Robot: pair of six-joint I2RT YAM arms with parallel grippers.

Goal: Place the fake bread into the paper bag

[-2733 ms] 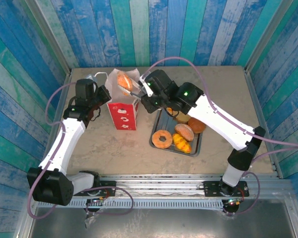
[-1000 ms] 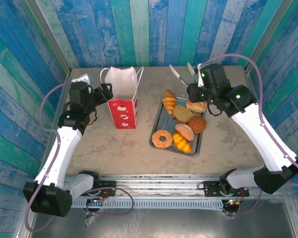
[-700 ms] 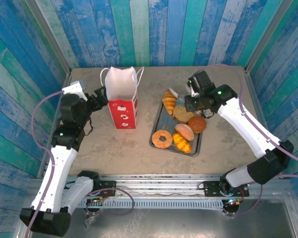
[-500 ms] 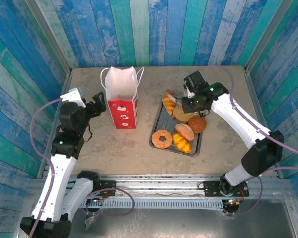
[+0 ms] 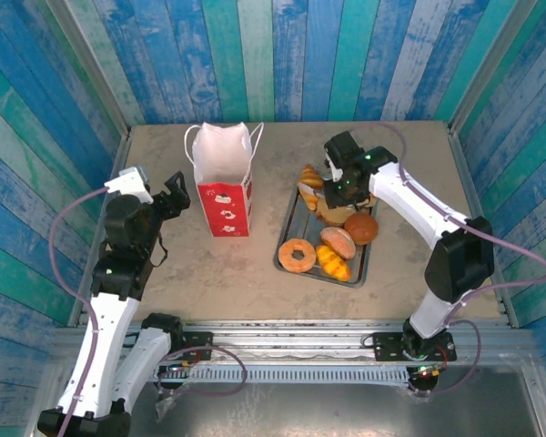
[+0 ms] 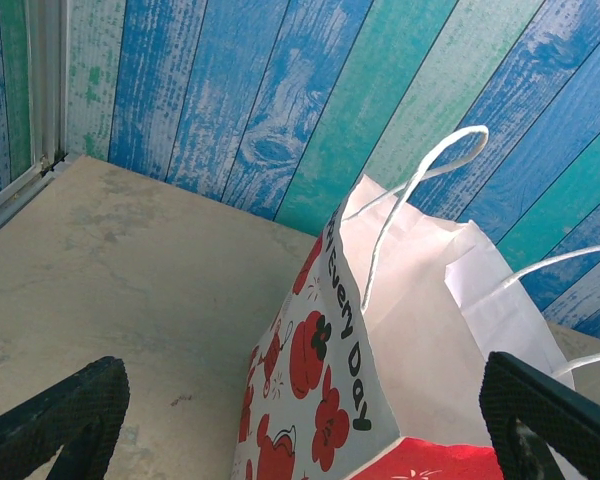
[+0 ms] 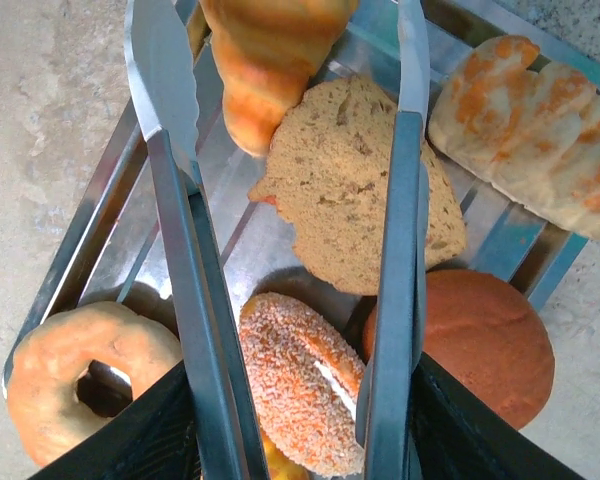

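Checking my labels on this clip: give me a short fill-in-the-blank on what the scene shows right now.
1. The right hand holds metal ____ over the tray of fake bread.
2. The paper bag stands ____ on the table.
3. The left hand, beside the bag, has its jaws ____.
Missing: tongs; upright; open.

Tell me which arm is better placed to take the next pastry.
Right. The right gripper holds metal tongs, blades astride the croissant in the grey metal tray. The left gripper is open beside the white paper bag.
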